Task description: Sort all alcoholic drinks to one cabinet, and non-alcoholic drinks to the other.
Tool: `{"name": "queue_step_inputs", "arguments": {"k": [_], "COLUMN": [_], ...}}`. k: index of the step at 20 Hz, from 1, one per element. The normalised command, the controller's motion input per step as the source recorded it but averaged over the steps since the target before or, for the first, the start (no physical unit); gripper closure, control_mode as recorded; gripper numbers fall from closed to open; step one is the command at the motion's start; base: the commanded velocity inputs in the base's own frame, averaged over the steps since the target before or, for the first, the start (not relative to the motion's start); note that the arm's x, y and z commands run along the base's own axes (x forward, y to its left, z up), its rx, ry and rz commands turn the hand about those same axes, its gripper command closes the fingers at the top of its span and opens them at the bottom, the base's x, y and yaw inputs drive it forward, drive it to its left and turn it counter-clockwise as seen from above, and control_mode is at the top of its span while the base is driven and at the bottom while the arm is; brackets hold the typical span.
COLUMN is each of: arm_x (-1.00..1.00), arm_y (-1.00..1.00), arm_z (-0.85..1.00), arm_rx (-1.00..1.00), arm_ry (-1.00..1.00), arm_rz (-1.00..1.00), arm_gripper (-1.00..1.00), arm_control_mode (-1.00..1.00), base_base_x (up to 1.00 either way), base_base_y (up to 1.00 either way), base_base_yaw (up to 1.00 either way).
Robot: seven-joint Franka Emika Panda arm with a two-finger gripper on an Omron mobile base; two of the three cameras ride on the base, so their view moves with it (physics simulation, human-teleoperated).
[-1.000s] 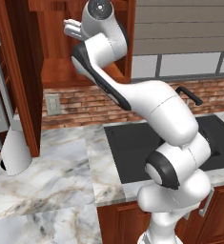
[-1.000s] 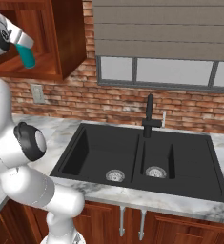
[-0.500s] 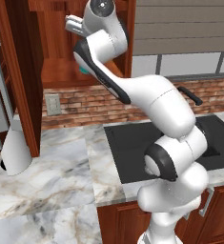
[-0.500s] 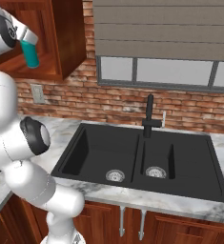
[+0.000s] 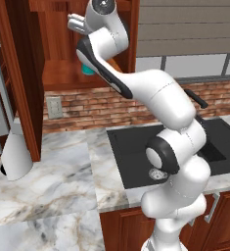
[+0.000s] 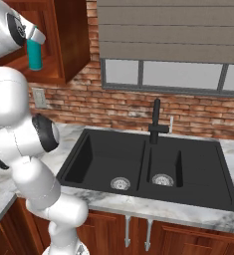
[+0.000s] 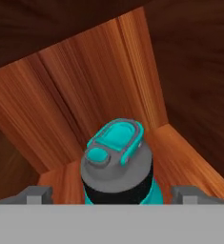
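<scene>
The teal bottle (image 7: 117,164) stood upright on the cabinet (image 6: 68,45) floor, near the back right corner. The gripper (image 7: 114,194) sat just above it, jaws released and spread wide, 1 fingertip (image 7: 35,194) on each side of the cap, apart from it.

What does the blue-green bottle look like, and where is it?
The teal bottle is slim, with a grey and black cap that has a teal flip lid on top. It looks like smooth plastic. It stands upright on the floor of the reddish-brown wooden cabinet, near the back corner. The open gripper has a finger on either side of it, and neither seems to squeeze it.
</scene>
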Motion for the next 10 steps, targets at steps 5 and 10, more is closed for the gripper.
{"name": "queue_step_inputs", "arguments": {"k": [5,10], "arm_x": [0.06,0.0], "arm_y": [0.11,0.2], "arm_z": [-0.18,-0.18], "arm_rx": [0.0,0.0], "arm_ry": [0.0,0.0], "arm_rz": [0.0,0.0], "arm_gripper": [-1.0,-1.0], "arm_control_mode": [-1.0,-1.0], "base_base_x": [0.0,0.0], "base_base_y": [0.0,0.0], "base_base_yaw": [0.0,0.0]}}
